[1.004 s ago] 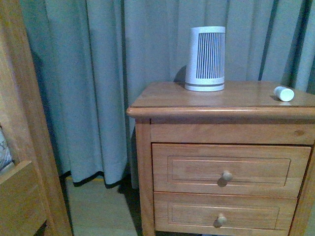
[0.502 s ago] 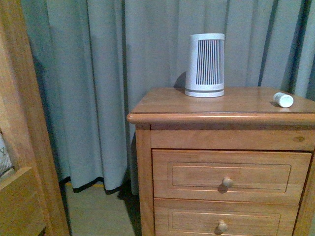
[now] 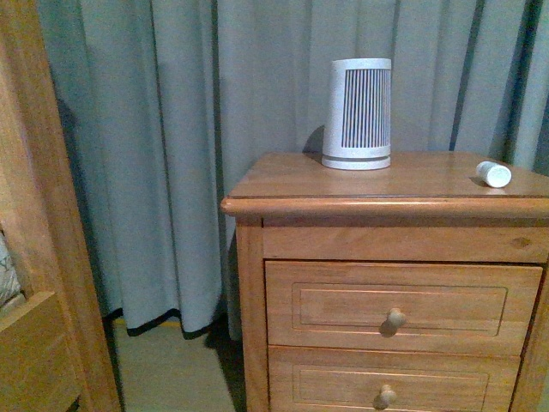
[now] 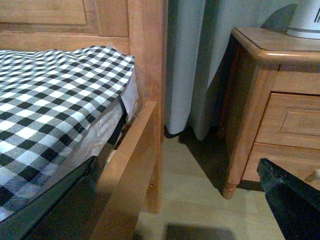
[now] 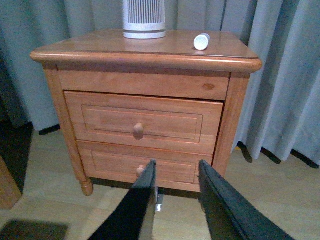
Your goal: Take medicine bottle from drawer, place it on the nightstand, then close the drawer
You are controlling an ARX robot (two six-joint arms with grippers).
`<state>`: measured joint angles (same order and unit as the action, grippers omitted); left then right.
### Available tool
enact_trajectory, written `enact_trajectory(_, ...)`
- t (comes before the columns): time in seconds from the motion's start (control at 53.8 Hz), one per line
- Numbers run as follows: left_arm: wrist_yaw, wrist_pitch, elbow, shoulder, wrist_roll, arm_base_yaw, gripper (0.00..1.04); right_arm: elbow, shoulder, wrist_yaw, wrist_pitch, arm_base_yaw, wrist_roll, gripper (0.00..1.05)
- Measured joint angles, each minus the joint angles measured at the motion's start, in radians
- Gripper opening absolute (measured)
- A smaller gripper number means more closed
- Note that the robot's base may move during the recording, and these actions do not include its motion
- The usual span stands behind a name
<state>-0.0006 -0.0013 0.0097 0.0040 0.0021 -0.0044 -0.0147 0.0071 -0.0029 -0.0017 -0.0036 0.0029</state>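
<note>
Right hand (image 5: 175,192): two dark fingers (image 5: 145,205) set apart with a narrow gap between them, nothing held; it hangs low in front of the nightstand (image 5: 145,55), clear of the wood, with the pale floor (image 5: 280,200) below it.

Left hand (image 4: 290,200): two dark fingers show in the left wrist view, set wide apart.

Drawer (image 3: 399,307): the taller, upper of the two, honey-brown with a recessed panel and a round knob (image 3: 395,317). In the right wrist view its front looks flush with the frame; in the front view it looks pushed in. Lower drawer (image 3: 390,382): shallower, same knob, shut.

Medicine bottle (image 3: 494,173): small white cylinder lying on its side on the nightstand top, near the right edge of the front view, its round end facing the camera. Well apart from both hands.

White slatted device (image 3: 358,113): tall, tapered, dark vertical slats, upright at the back of the nightstand top, well apart from the bottle.

Curtain (image 3: 171,154): grey-blue, hanging behind and beside the nightstand down to the floor.

Bed frame (image 4: 145,75): wooden post and side rail, left of the nightstand, with a black-and-white checked cover (image 4: 55,100) on the mattress.
</note>
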Motion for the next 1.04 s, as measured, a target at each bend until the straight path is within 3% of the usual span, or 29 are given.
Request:
enact_trajectory(0.149,0.0,0.0,0.0,0.0,0.0,0.0,0.98,0.0,0.0,0.0,0.0,0.0,0.0,0.63)
enact_trajectory(0.372,0.0,0.0,0.0,0.0,0.0,0.0,0.98,0.0,0.0,0.0,0.0,0.0,0.0,0.99)
enact_trajectory(1.041,0.0,0.0,0.0,0.0,0.0,0.0,0.98,0.0,0.0,0.0,0.0,0.0,0.0,0.98)
